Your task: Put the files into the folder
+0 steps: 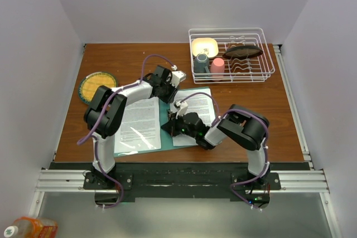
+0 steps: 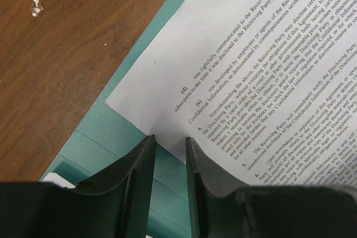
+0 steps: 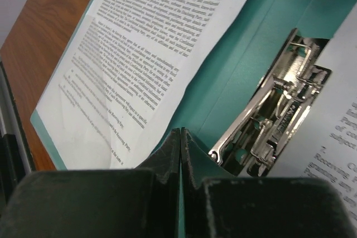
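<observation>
Right pincer (image 3: 179,136) pressed shut on folder (image 3: 234,76), left pincer (image 2: 170,147) spread over sheet (image 2: 251,71). Slide sheet square, clear of clip (image 3: 273,110).

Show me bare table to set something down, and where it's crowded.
Bare wood: the right strip between the folder and the table edge, nearer than the dish rack; the far-centre patch between the round plate and the rack. Crowded: the middle, left hand and right hand over the folder.
</observation>
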You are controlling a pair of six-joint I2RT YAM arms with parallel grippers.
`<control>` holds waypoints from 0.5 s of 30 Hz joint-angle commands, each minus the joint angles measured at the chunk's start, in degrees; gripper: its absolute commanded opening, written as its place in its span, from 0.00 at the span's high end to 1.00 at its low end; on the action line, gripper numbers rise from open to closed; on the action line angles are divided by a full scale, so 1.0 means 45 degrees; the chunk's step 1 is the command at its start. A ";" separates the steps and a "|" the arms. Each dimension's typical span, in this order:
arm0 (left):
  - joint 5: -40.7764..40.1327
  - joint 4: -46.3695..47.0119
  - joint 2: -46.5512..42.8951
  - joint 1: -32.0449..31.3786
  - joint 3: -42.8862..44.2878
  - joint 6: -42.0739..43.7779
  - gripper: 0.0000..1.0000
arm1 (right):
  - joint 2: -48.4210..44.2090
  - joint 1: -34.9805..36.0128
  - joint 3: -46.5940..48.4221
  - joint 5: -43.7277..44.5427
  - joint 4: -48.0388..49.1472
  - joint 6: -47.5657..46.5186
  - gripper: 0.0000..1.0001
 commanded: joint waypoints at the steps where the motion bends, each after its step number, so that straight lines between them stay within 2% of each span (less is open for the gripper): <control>1: -0.0155 -0.1270 0.0337 0.0149 -0.0637 0.0109 0.67 | 0.1515 -0.0139 -0.0330 -0.0676 -0.2627 -0.0437 1.00; 4: -0.0136 -0.1270 0.0240 0.0149 -0.0677 0.0089 0.67 | 0.2081 -0.0547 -0.0193 -0.1867 -0.1710 0.0147 1.00; 8: -0.0136 -0.1348 0.0083 0.0149 -0.0677 0.0089 0.67 | 0.3114 -0.1368 -0.0291 -0.3410 0.0028 0.1942 1.00; 12: -0.0136 -0.1368 -0.0053 0.0149 -0.0677 0.0089 0.67 | 0.4659 -0.2072 -0.0467 -0.4699 0.2406 0.5124 1.00; 15: -0.0117 -0.1309 -0.0171 0.0149 -0.0832 0.0089 0.67 | 0.5208 -0.2230 -0.0466 -0.5171 0.2513 0.6394 1.00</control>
